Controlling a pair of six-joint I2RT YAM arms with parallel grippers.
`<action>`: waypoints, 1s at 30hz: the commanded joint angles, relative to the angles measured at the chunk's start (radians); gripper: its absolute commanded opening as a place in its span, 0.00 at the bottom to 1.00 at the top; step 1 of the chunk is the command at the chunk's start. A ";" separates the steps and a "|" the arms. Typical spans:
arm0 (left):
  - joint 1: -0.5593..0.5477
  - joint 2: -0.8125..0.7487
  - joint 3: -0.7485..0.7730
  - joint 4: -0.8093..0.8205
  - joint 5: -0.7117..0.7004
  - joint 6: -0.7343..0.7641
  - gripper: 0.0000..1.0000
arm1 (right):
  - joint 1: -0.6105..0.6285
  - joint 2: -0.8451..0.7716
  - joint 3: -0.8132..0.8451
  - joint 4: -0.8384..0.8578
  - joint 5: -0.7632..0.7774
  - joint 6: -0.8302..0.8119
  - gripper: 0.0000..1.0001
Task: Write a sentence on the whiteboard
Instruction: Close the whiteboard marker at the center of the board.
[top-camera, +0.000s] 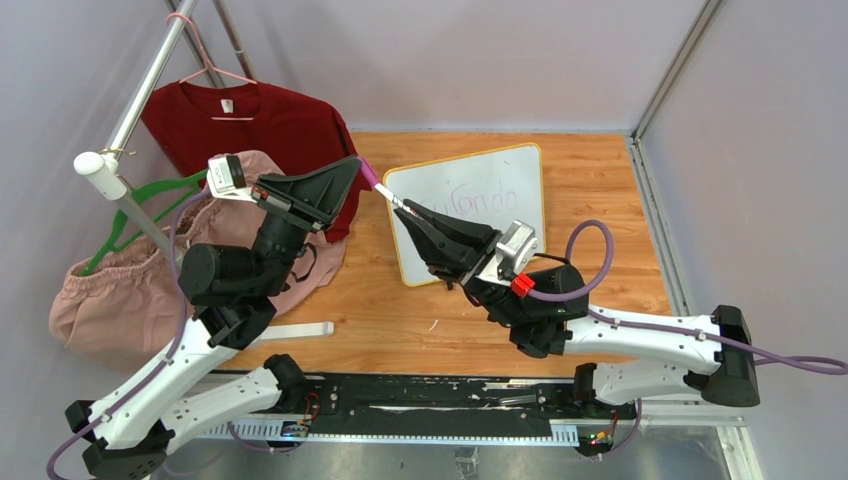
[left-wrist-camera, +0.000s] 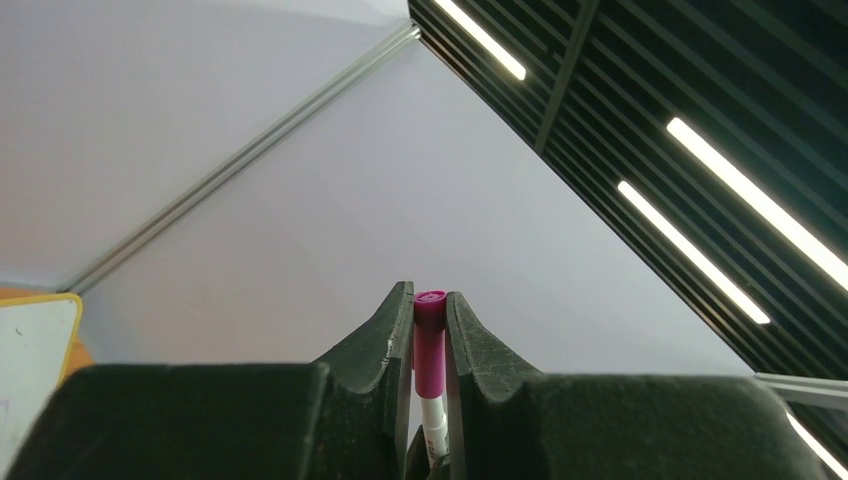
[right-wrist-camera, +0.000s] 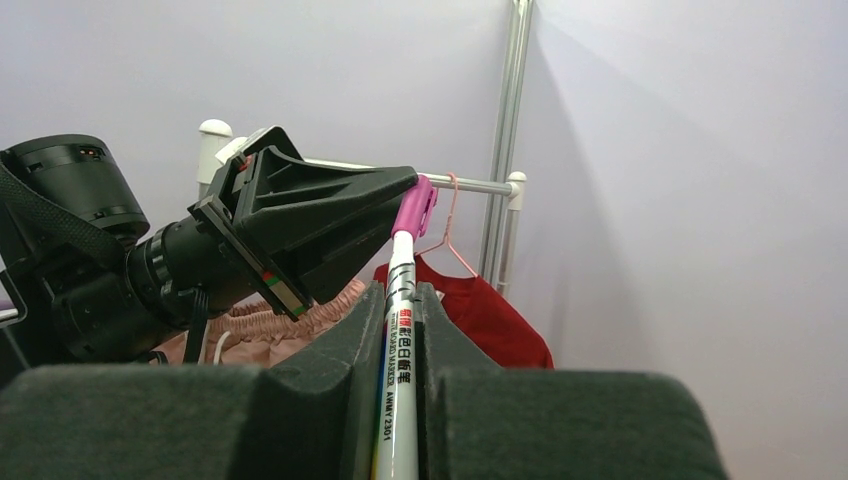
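The wooden worktop (top-camera: 620, 200) fills the middle of the cell. At its far left a red shirt (top-camera: 250, 125) hangs from a metal rack (top-camera: 150, 80), with a pink garment (top-camera: 110, 300) heaped below it.

The whiteboard (top-camera: 500, 170) lies flat on the worktop, right of the clothes and towards the far side, its yellow frame turned slightly askew. Nothing holds it or touches it.

Both arms reach in from the near edge and meet above the board's left edge. The left tool (top-camera: 355, 170) comes from the left and the right tool (top-camera: 412, 212) from the near right, tips facing each other and just apart.

A marker (top-camera: 392, 195) bridges that gap. The right tool is clamped on its white barrel, as the right wrist view shows plainly. The left tool is clamped on the magenta cap (top-camera: 368, 173), whose top pokes out between its fingers in the left wrist view. The cap is not fully seated on the barrel.

The sentence (top-camera: 480, 200) shows as faint purple handwriting across the upper board, roughly "You can do". Any second line would lie behind the right tool, so I cannot tell whether it is there.

My reading is that the first line at least is written. The two-handed hold suits either capping or uncapping the marker, and the pictures do not show which. If it is capping, little is left beyond pushing the cap home and putting the marker down.
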 joint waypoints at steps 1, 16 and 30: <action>0.004 0.002 -0.012 0.029 0.018 -0.017 0.00 | 0.013 0.018 0.047 0.048 0.030 -0.046 0.00; 0.004 -0.005 -0.023 0.029 -0.005 -0.005 0.00 | 0.034 0.108 0.078 0.092 0.069 -0.258 0.00; 0.004 -0.017 -0.038 0.029 -0.019 -0.001 0.00 | 0.079 0.187 0.109 0.208 0.147 -0.464 0.00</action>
